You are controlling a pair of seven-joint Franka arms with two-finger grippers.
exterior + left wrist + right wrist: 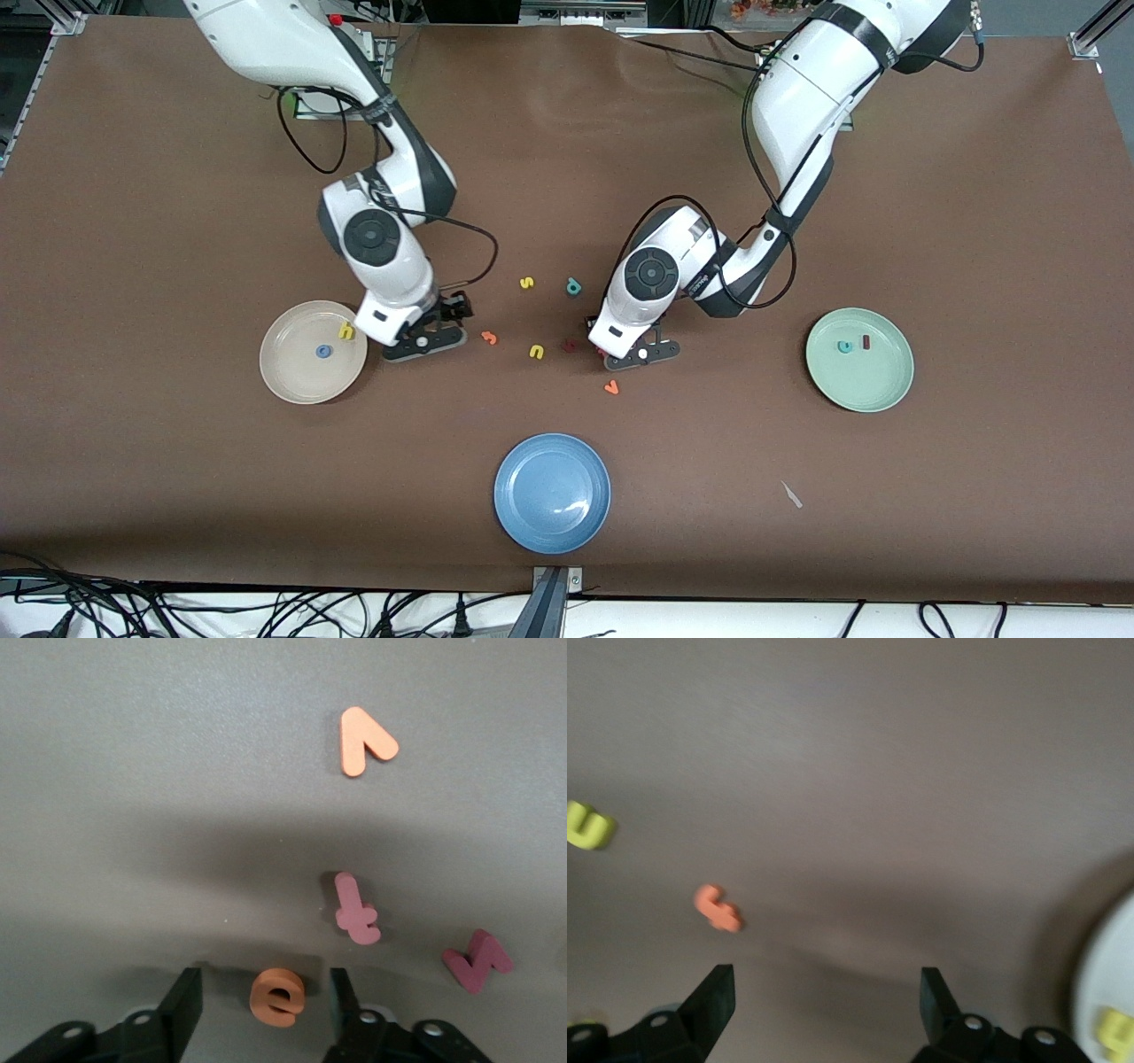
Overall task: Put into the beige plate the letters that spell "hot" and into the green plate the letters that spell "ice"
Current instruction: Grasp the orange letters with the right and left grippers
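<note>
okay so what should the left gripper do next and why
Probably close the left gripper on the orange "e", then lift: the letter lies on the table between its open fingers, and the green plate holds only the "c" and "i".

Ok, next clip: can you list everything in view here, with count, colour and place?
beige plate: one, cream, toward the right arm's end
yellow h, blue o: one each, in the beige plate
green plate: one, mint, toward the left arm's end
teal c, dark red i: one each, in the green plate
blue plate: one, nearest the front camera
loose letters: yellow s, teal p, orange t, yellow u, dark red angular letter, orange v-shape, pink t-like letter, on the table between the arms
orange e: one, between the left gripper's fingers
right gripper: open, beside the beige plate
left gripper: open, straddling the orange e
</note>
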